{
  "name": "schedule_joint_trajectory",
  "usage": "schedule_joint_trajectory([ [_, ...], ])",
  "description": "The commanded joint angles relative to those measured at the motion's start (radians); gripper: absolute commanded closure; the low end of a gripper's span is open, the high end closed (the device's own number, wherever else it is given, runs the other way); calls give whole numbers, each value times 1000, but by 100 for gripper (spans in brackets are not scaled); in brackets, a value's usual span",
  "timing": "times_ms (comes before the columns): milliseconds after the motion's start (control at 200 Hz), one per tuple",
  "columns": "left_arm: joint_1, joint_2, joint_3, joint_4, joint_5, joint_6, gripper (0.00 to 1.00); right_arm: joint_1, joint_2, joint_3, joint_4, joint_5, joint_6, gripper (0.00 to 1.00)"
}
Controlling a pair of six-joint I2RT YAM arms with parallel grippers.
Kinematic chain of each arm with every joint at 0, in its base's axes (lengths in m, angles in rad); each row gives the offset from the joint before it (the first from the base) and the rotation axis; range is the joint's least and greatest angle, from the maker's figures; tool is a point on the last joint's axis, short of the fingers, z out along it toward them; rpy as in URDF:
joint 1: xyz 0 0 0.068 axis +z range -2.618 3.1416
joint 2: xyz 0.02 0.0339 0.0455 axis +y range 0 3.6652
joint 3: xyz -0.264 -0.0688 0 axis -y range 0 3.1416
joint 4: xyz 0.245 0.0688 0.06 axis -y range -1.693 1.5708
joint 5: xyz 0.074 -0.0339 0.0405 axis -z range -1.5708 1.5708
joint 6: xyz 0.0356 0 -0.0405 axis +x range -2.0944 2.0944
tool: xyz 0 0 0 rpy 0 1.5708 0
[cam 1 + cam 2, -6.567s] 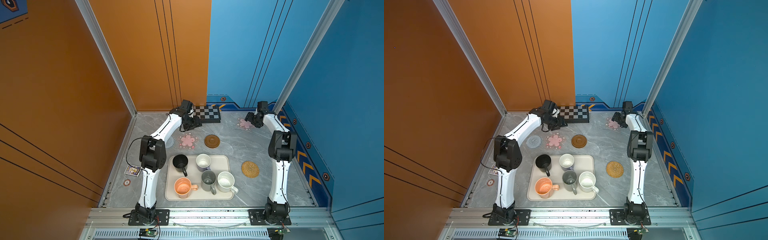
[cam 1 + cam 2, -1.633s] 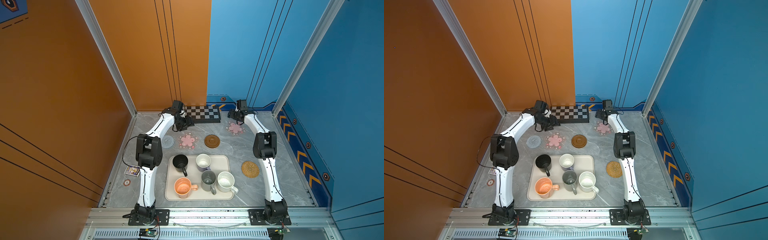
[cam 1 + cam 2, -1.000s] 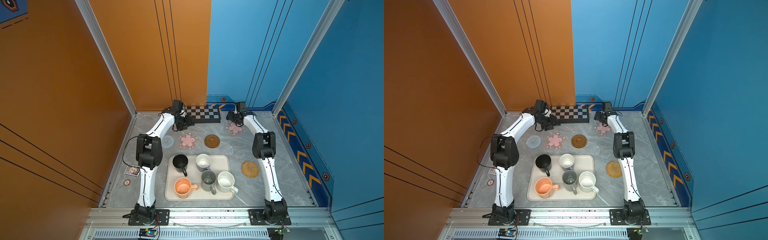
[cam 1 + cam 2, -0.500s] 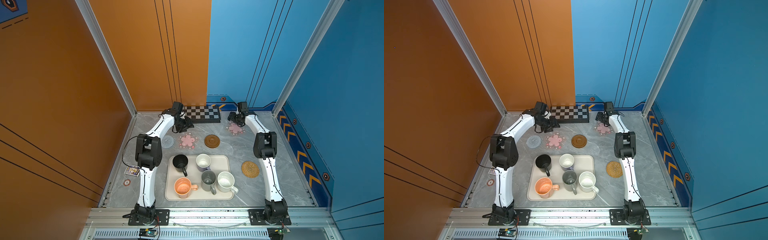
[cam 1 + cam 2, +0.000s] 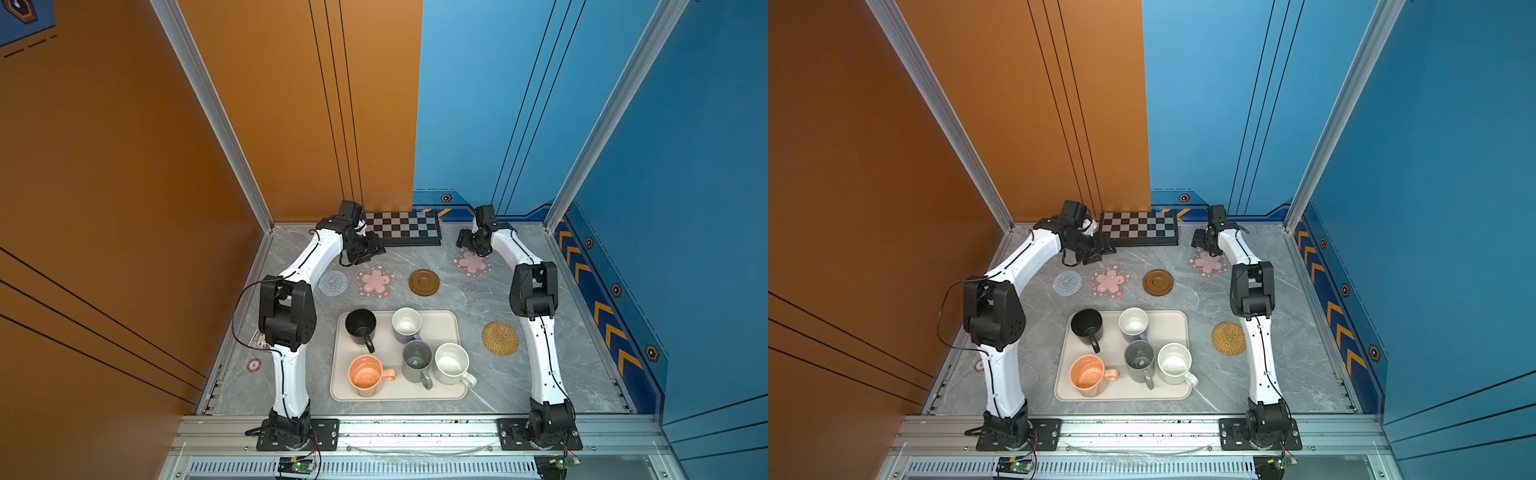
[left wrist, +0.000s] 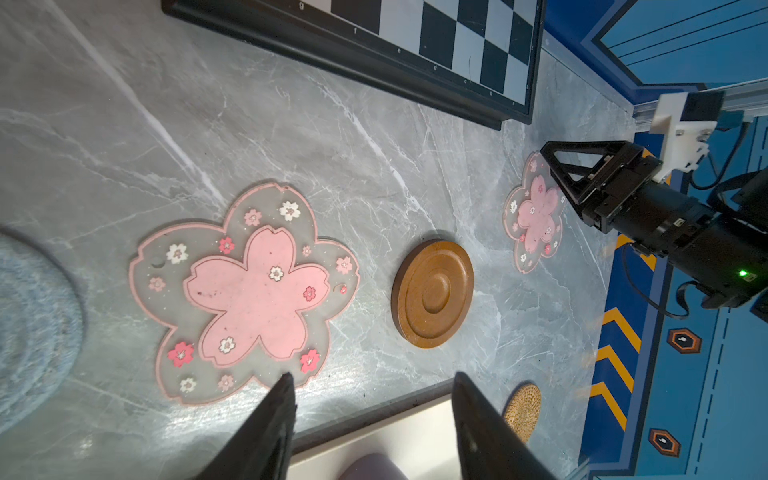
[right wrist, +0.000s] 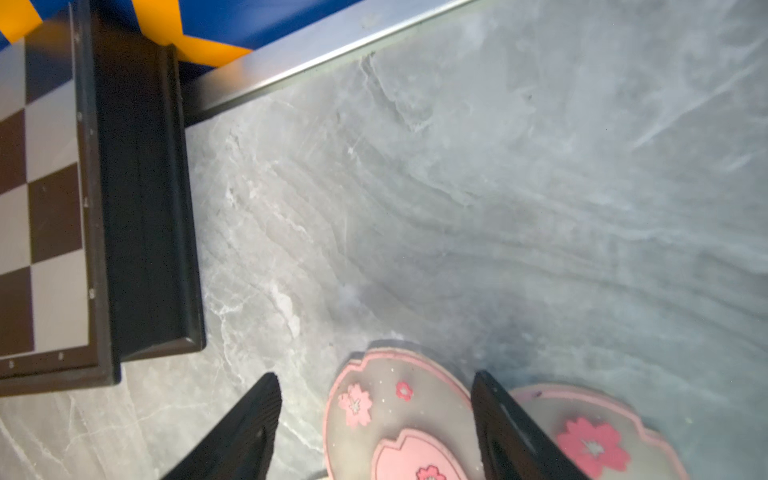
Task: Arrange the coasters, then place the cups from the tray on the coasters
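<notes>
Three coasters lie in a row: pale blue-grey (image 5: pixel 333 283), pink flower (image 5: pixel 375 281) and brown wooden (image 5: pixel 424 282). A second pink flower coaster (image 5: pixel 472 263) lies further right, and the rattan one (image 5: pixel 500 338) is beside the tray (image 5: pixel 444 324). The tray holds the black (image 5: pixel 360 326), lavender (image 5: pixel 406 324), grey (image 5: pixel 417 359), white speckled (image 5: pixel 451 362) and orange (image 5: pixel 365 376) cups. My right gripper (image 7: pixel 374 374) is open over the far edge of the second flower coaster (image 7: pixel 399 407), one petal between its fingers. My left gripper (image 6: pixel 372 376) hangs open and empty behind the first flower coaster (image 6: pixel 249 291).
A black-and-white checkerboard (image 5: pixel 401 228) lies against the back wall between the two grippers. Small stickers (image 5: pixel 254 365) sit at the table's left edge. Walls enclose the table at the left, back and right.
Since the earliest frame the right-hand pink flower coaster has shifted left and towards the front, and the right gripper with it. Over the last second both arms have been moving.
</notes>
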Motion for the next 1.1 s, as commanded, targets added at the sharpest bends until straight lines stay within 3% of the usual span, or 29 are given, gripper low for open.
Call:
schedule_joint_trajectory([
  [0, -11, -54, -27, -5, -27, 9, 39, 11, -36, -71, -167, 24, -25, 26],
  [290, -21, -112, -72, -4, -41, 9, 39, 8, -153, -261, -165, 76, -17, 27],
  [1096, -61, -248, -167, -6, -84, -1, 38, -24, -426, -540, -51, 70, 72, 27],
])
